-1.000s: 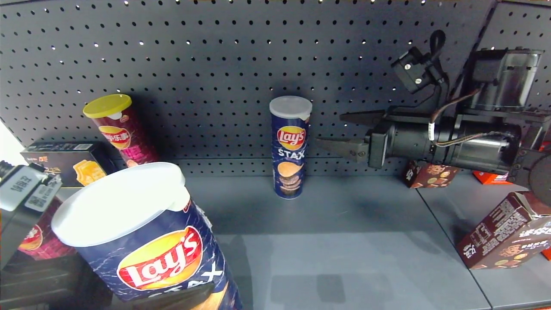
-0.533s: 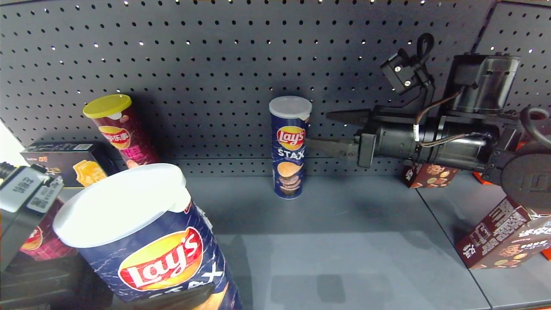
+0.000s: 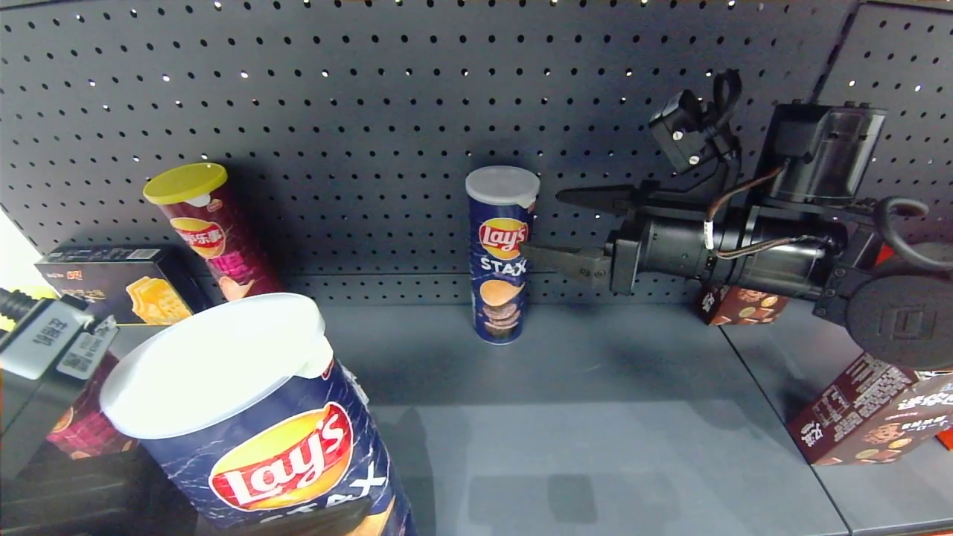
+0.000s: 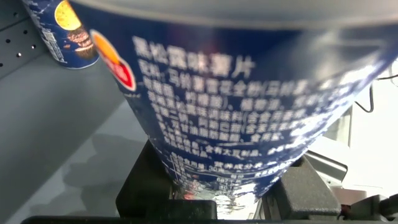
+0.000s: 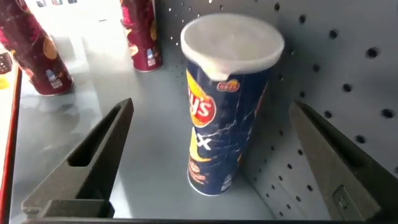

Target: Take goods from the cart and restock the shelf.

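Right gripper [image 3: 542, 225] wide open, empty, straddling blue cylindrical cardboard chip can [image 3: 500, 257], white plastic lid, upright at grey shelf [image 3: 595, 417] back. Left gripper [image 4: 224, 198] clamps second identical can [image 3: 253, 417]. Risk: finger clips can, topples it.

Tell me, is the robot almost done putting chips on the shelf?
Partway. Done: one blue can stands upright at the back of the shelf, with the right gripper open, a finger on each side of it. In hand: the left gripper holds a second blue can, not yet on the shelf. Left: setting that one down.
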Robot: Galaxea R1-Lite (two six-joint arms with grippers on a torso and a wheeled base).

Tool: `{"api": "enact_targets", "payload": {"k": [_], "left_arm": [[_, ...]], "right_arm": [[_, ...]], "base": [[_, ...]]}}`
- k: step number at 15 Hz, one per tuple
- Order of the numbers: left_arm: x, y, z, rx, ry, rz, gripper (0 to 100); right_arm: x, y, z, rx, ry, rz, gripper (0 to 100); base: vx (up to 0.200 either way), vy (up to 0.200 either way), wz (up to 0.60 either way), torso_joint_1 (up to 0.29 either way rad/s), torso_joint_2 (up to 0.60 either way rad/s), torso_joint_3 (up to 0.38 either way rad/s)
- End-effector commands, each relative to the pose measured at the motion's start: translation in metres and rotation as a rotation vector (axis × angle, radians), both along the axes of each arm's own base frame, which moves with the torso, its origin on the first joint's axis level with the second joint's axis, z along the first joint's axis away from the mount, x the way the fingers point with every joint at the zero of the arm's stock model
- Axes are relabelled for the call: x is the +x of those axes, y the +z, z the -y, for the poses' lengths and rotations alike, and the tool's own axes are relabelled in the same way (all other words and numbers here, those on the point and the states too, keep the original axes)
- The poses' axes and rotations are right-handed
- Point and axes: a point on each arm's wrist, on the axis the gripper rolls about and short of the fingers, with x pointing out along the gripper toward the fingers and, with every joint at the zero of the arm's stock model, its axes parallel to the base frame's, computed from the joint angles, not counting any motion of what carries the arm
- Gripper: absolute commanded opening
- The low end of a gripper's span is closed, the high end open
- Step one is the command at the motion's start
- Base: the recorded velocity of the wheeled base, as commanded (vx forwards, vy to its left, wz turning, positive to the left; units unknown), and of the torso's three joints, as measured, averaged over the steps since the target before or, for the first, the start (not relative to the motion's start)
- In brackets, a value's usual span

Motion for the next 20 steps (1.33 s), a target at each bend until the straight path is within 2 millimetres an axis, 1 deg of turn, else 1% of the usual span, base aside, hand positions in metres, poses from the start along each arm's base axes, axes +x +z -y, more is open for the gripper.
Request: {"api": "enact_targets", "payload": {"k": [1,2,5,13,16,20], "left_arm": [[0.0,0.0,0.0,0.002,0.002,-0.001,0],[0.0,0.0,0.0,0.001,0.002,0.0,0],[0.0,0.0,0.0,0.0,0.002,0.001,0],[0.0,0.0,0.0,0.001,0.002,-0.001,0],[0.001,-0.001,0.0,0.002,0.002,-0.005,0],[0.001,-0.001,-0.001,0.004,0.01,-0.008,0]], "right_arm": [[0.004,-0.008,-0.004,-0.012,0.01,-0.02,100],[0.005,-0.011,-0.006,-0.016,0.02,-0.026,100],[0.017,-0.028,-0.015,-0.033,0.077,-0.053,100],[0.034,-0.05,-0.019,-0.048,0.088,-0.085,100],[0.045,-0.06,-0.023,-0.043,0.098,-0.086,100],[0.057,-0.067,-0.029,-0.046,0.098,-0.092,100]], "base": [[0.0,0.0,0.0,0.0,0.0,0.0],[0.0,0.0,0.0,0.0,0.0,0.0],[0.0,0.0,0.0,0.0,0.0,0.0],[0.0,0.0,0.0,0.0,0.0,0.0],[0.0,0.0,0.0,0.0,0.0,0.0],[0.0,0.0,0.0,0.0,0.0,0.0]]}}
